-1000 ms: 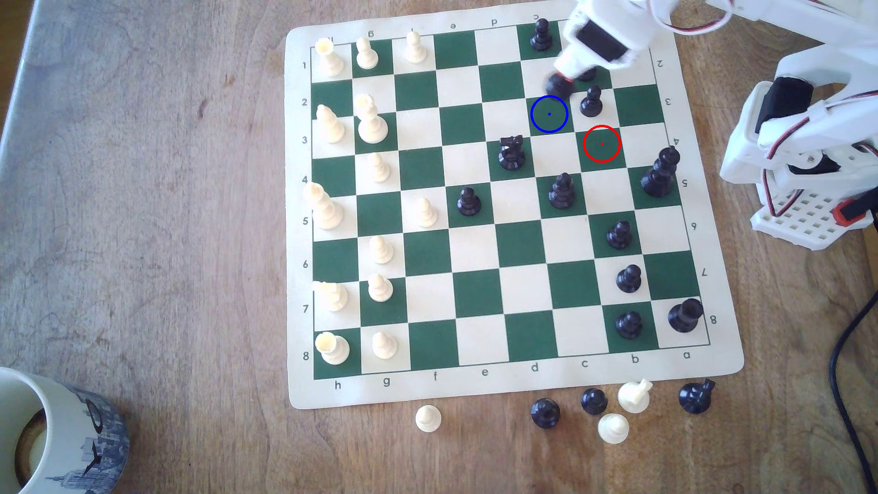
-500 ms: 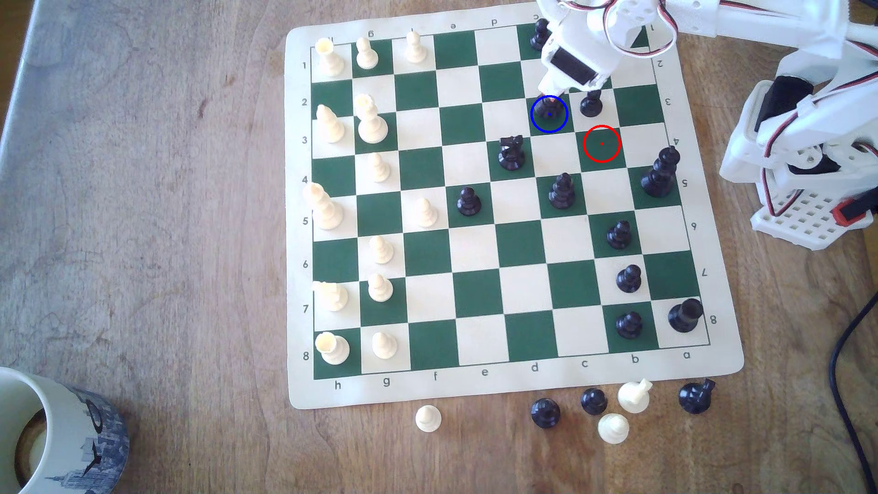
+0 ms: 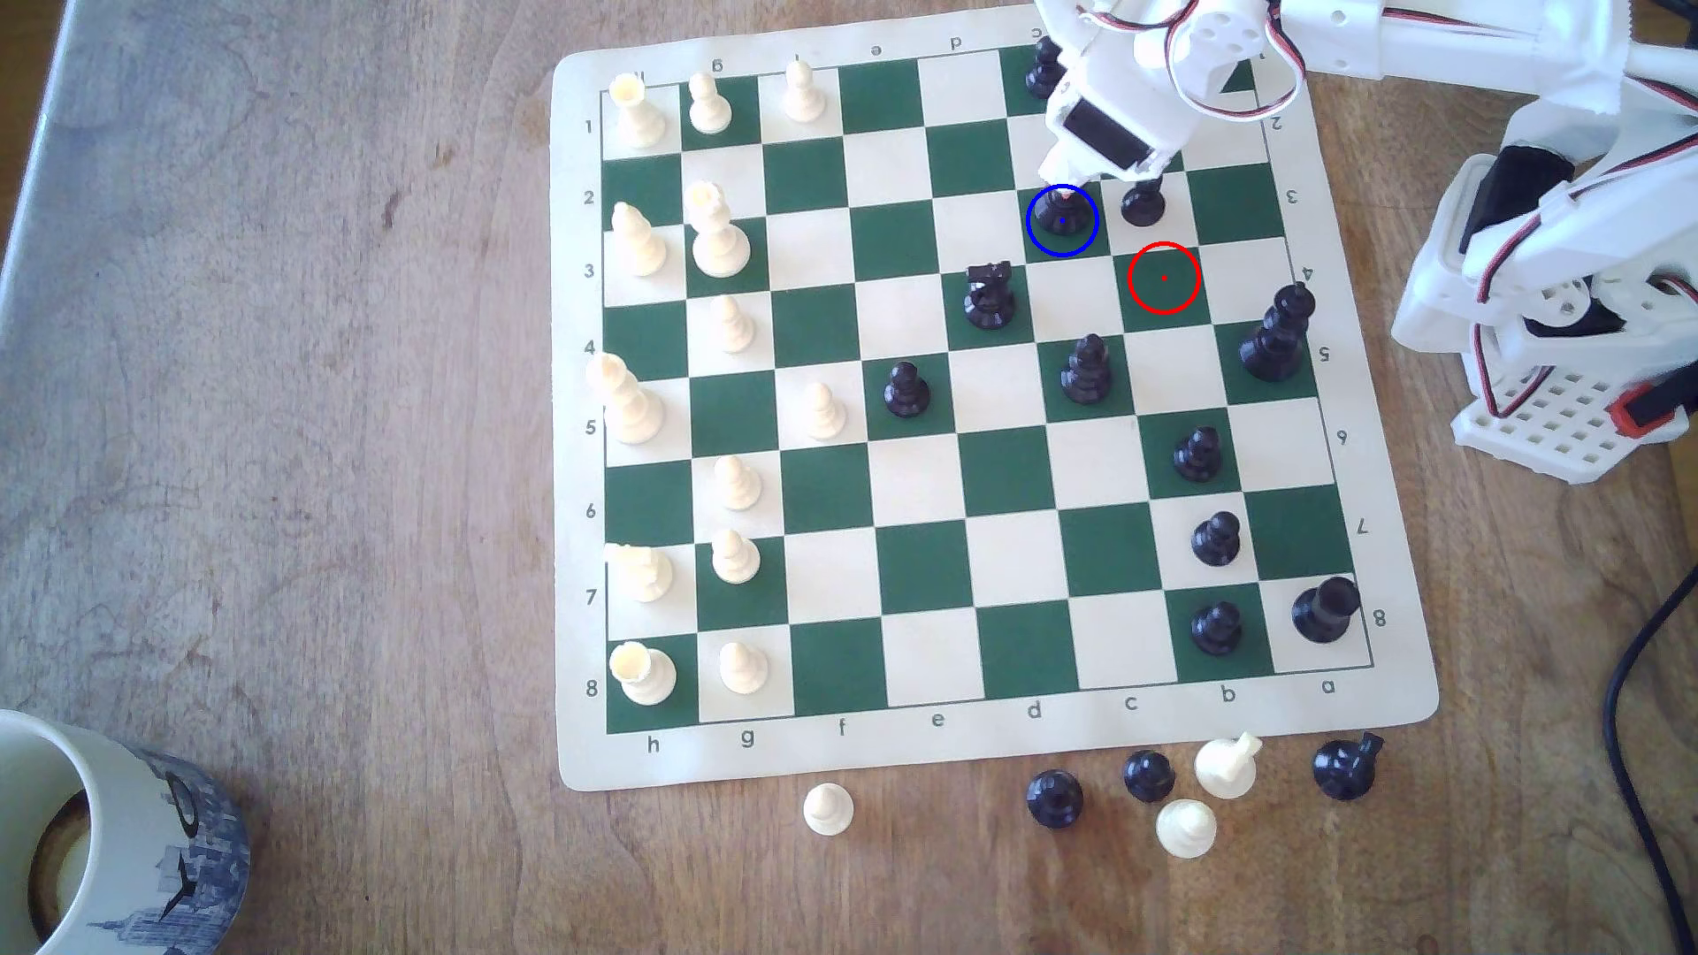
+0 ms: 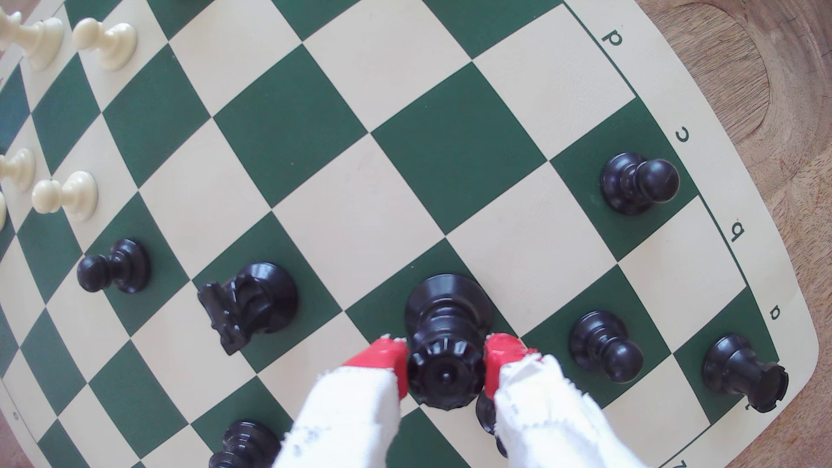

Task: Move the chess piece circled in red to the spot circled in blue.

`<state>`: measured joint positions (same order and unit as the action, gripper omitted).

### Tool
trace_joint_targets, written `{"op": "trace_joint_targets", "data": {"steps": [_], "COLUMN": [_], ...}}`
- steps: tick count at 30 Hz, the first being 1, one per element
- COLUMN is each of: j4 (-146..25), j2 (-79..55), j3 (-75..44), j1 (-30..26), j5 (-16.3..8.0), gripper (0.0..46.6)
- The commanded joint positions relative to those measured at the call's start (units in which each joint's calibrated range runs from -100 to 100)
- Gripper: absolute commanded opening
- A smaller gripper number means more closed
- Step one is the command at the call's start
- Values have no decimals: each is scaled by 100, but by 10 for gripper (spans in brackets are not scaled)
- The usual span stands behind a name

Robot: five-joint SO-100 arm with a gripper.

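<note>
On the bench (image 3: 276, 459) lies the board (image 3: 928, 569). We find the piece (image 4: 445, 342) upright on the blue-circled spot (image 3: 1062, 220), base flat on that green square, a pawn (image 3: 1142, 202) just beside it on the exterior view's right. The gripper (image 4: 445, 366) is above; its red-tipped fingers (image 4: 382, 360) pinch the crown from two opposite sides. We judge that the piece's vertical axis calls for spreading the fingers, then lifting straight up, clear of the pawn.

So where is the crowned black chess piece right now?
In the exterior view the chess piece stands inside the blue-circled spot, the gripper closed on its crown, a black pawn just to its right.
</note>
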<state>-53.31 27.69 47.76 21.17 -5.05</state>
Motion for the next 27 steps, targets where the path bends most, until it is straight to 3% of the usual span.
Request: {"op": "trace_joint_targets", "data": {"steps": [1, 22, 27], "j4": [-58, -304, -165], "j2": [75, 49, 58], "j3": [-144, -289, -289], "j1": [-63, -204, -118], "j5": [-15, -10, -112], "gripper": [2, 10, 73]}}
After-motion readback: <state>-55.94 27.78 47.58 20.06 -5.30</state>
